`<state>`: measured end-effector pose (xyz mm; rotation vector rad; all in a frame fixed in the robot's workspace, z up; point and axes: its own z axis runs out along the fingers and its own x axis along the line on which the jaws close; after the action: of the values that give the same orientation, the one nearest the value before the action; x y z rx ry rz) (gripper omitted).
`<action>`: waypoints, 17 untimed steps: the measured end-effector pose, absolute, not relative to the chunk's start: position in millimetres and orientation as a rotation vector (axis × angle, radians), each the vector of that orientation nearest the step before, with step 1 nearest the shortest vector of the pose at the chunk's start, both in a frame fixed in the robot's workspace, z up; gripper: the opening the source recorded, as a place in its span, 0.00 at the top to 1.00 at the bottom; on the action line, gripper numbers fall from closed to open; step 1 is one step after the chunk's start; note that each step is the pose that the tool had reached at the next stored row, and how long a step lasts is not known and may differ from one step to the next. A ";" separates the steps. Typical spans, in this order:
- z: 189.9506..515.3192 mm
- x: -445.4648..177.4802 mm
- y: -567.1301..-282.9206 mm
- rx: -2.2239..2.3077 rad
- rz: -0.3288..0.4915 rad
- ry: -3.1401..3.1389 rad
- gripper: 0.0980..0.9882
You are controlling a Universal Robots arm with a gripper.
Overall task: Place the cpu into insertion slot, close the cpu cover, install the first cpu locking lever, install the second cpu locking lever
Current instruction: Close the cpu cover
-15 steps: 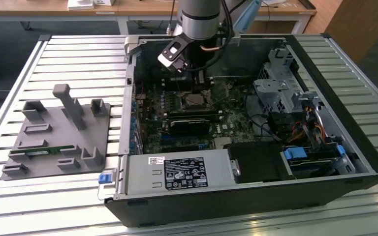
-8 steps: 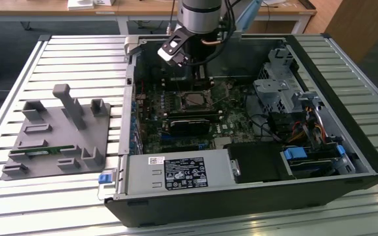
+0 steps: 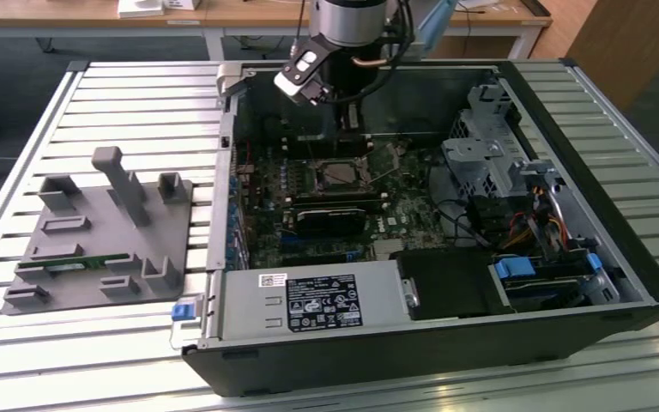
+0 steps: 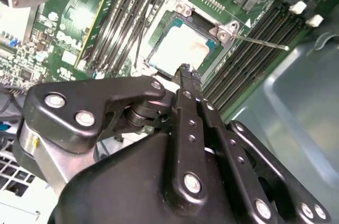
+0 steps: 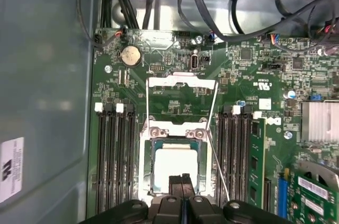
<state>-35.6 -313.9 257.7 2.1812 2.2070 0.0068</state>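
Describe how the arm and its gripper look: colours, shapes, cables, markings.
The arm has a silvery-grey cylindrical wrist with a black lower section, a white-and-black module on its side and dark cables looping beside it. The gripper is matt black: flat linkage bars joined by silvery round pins, narrowing to slim fingers.
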 end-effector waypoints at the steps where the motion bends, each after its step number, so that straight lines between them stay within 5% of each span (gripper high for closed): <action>1: 260.4 -35.6 -313.9 2.181 0.006 2.207 0.99; 17: 295.8 -35.6 -324.7 2.184 0.010 2.208 0.99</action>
<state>-35.6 -324.7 295.8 2.1843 2.2083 0.0096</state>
